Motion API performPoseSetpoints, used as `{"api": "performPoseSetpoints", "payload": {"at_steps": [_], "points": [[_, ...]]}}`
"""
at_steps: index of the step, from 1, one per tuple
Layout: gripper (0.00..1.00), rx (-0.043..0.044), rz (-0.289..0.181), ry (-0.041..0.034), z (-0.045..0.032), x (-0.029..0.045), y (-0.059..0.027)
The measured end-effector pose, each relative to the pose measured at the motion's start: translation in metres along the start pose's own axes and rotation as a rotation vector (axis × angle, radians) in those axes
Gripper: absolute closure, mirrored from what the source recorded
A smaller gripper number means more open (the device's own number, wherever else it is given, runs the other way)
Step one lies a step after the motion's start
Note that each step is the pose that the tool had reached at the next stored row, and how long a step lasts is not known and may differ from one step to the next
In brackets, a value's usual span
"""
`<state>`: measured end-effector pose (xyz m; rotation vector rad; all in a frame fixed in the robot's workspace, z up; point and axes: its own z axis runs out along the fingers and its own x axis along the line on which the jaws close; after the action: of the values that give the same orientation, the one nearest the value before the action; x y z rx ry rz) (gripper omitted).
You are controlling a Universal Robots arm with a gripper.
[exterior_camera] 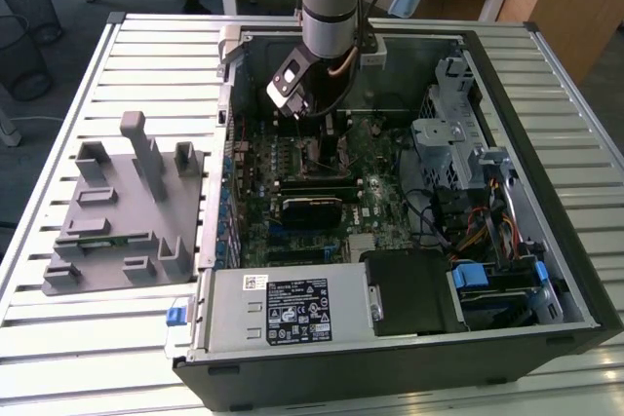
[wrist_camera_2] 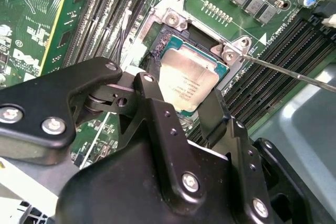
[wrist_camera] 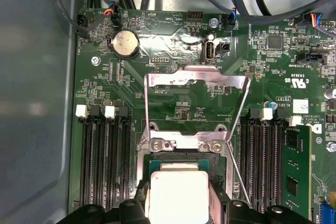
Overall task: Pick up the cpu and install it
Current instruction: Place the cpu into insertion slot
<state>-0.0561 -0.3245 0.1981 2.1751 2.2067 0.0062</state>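
cpu — in hand, above socket, slatted table

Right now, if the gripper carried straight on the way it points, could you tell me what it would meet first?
The motherboard socket: the gripper points down at it with the cpu between its jaws, so the cpu would probably land there first. Whether a gap separates them, I cannot tell.

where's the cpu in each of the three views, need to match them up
exterior view: hidden beneath the arm, inside the computer case.
second wrist view: the cpu sits mid-picture, between the gripper's fingers.
first wrist view: the cpu lies between the memory slots, beside the silver two-screw bracket.
shared landmark, both wrist views: that bracket.
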Motion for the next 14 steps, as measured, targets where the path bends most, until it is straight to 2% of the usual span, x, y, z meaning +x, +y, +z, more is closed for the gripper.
{"api": "performPoseSetpoints", "payload": {"at_steps": [14], "points": [[0.47,0.0001,0.000,-0.0002,0.0007,-0.0027,0.0015]]}}
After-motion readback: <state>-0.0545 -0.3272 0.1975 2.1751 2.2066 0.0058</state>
